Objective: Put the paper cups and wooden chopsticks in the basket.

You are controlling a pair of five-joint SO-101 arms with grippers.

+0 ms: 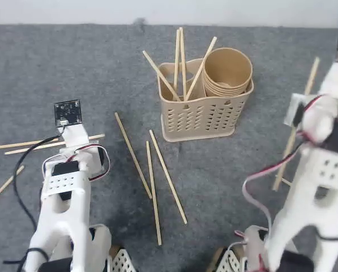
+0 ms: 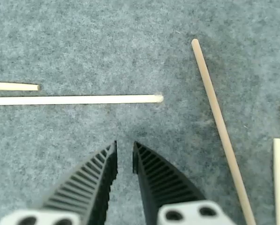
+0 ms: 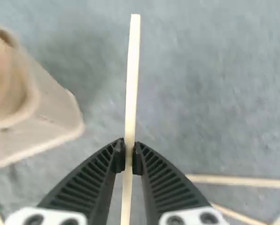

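Note:
A beige perforated basket point(image 1: 200, 119) stands at the table's middle back with stacked paper cups point(image 1: 228, 71) and several wooden chopsticks point(image 1: 180, 56) in it. My right gripper point(image 3: 125, 147) is shut on a chopstick point(image 3: 132, 70) just beside the basket's corner point(image 3: 32, 126); the high view shows that stick point(image 1: 311, 76) slanting along the right arm. My left gripper point(image 2: 124, 145) hovers low over the carpet, its fingers nearly together with nothing between them. A loose chopstick's tip point(image 2: 156, 99) lies just ahead of it.
Three loose chopsticks point(image 1: 153, 192) lie on the grey carpet in front of the basket. Two more point(image 1: 21, 145) lie by the left arm, and one point(image 1: 4, 187) at the far left edge. Other sticks point(image 3: 238, 180) lie near the right gripper.

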